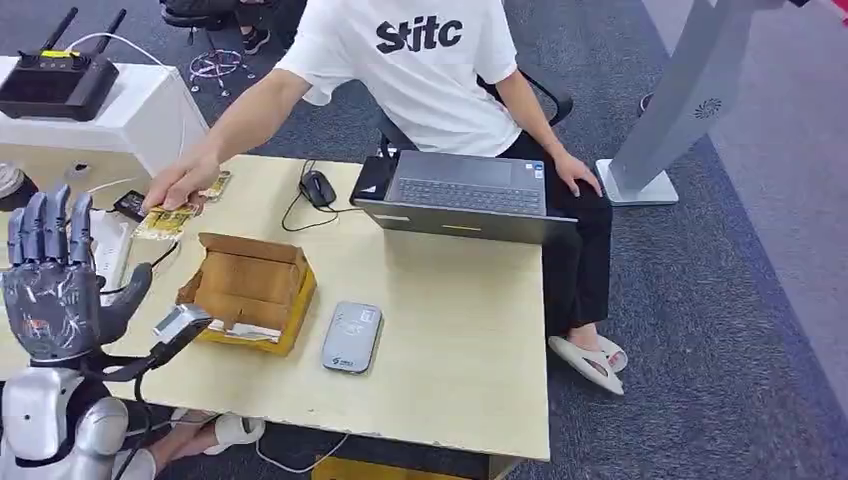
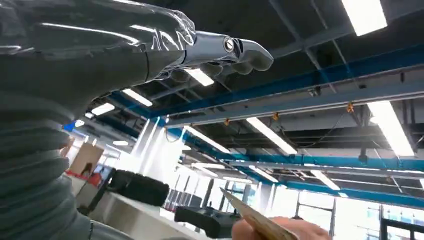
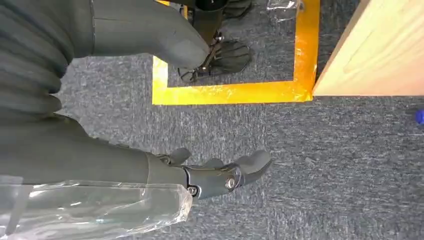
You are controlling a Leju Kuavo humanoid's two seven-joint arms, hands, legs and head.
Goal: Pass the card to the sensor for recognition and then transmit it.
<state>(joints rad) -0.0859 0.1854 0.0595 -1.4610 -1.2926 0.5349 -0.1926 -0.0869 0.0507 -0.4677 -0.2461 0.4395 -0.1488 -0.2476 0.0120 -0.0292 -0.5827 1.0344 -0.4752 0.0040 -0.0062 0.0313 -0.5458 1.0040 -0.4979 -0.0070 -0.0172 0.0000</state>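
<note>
A card is held out above the table's (image 1: 450, 330) far left part in a person's hand (image 1: 180, 185). I'm holding my left hand (image 1: 55, 280) raised, fingers spread and empty, near the sensor (image 1: 352, 338) and cardboard box (image 1: 250, 290). My right hand (image 3: 220, 172) is hanging over the carpet, loosely spread and empty. Reaching now risks colliding with the person's arm.

The left hand (image 1: 55, 285) is raised upright at the robot's left side, its fingers (image 1: 45, 225) straight, apart and pointing up, thumb out to the side, holding nothing. The right hand (image 3: 215, 175) hangs low, fingers loosely extended, holding nothing
</note>
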